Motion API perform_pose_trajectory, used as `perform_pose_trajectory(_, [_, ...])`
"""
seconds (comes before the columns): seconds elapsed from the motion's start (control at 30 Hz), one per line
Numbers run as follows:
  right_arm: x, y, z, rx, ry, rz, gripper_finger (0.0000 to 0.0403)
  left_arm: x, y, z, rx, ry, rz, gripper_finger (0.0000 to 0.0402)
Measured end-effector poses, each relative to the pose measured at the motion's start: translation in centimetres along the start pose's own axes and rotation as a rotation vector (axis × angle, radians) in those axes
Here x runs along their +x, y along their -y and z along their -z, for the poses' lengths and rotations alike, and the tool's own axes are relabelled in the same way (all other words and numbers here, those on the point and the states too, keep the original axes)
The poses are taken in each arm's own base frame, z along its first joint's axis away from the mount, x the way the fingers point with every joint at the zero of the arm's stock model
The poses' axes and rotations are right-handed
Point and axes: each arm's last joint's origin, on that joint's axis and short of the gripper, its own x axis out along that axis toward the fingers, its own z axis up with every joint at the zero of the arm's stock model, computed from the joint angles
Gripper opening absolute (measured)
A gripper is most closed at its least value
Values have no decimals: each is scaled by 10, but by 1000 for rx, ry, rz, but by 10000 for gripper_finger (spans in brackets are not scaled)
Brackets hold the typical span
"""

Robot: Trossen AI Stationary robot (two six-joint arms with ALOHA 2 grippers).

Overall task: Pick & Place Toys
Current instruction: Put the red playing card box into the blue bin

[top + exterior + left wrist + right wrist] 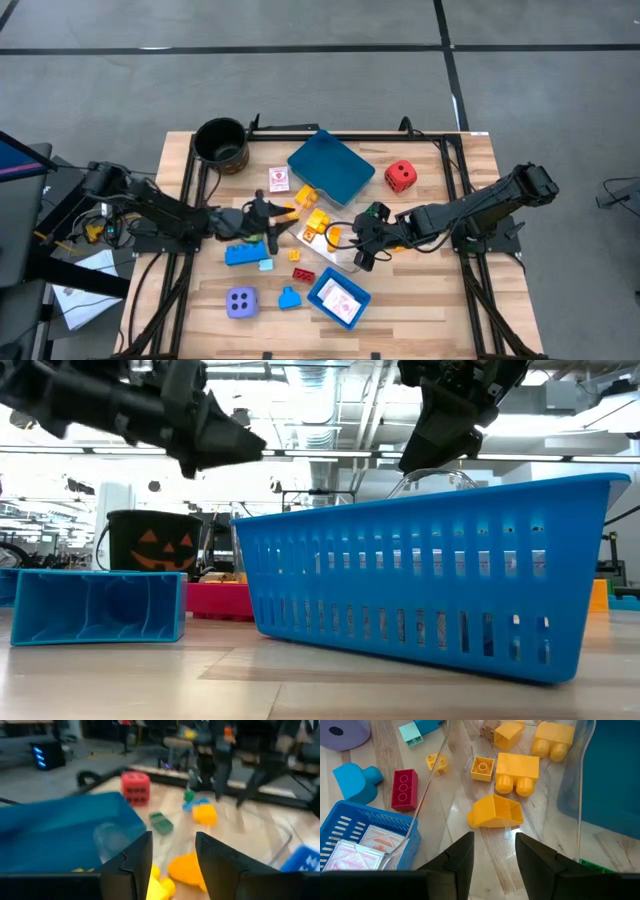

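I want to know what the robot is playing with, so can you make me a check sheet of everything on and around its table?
Surface: wooden table, bare boards between the toys.
Job's things: yellow bricks clustered mid-table; red brick; blue brick; red die; lavender die; cards in the small blue tray.
Clutter: large blue tray; dark round pot; clear plastic bin with yellow bricks inside.
End effectors: left end effector by the yellow bricks, fingers apart, empty; right end effector above the yellow bricks, fingers apart, empty.
Cables: bundle along the left arm.
Surroundings: grey floor; nobody seen.
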Motion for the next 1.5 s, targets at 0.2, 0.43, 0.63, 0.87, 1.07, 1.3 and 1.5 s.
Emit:
perform_pose_trajectory(0.2, [0, 0, 0, 0, 0, 0, 136, -23, -16, -2, 72, -37, -417, 79])
perform_pose_trajectory(0.43, [0, 0, 0, 1, 1, 0, 136, -14, -48, 15, 27, -198, -547, 8])
perform_pose_trajectory(0.63, [0, 0, 0, 1, 1, 0, 136, 11, -85, 38, -55, -347, -616, 2])
perform_pose_trajectory(0.87, [0, 0, 0, 0, 0, 0, 136, 35, -116, 52, -196, -357, -588, 1])
perform_pose_trajectory(1.07, [0, 0, 0, -1, 0, 0, 136, 38, -126, 64, -237, -395, -637, 1])
perform_pose_trajectory(1.3, [0, 0, 0, -1, 1, 0, 136, 41, -126, 66, -253, -396, -595, 1])
perform_pose_trajectory(1.5, [0, 0, 0, -1, 0, 0, 136, 41, -125, 66, -259, -413, -569, 0])
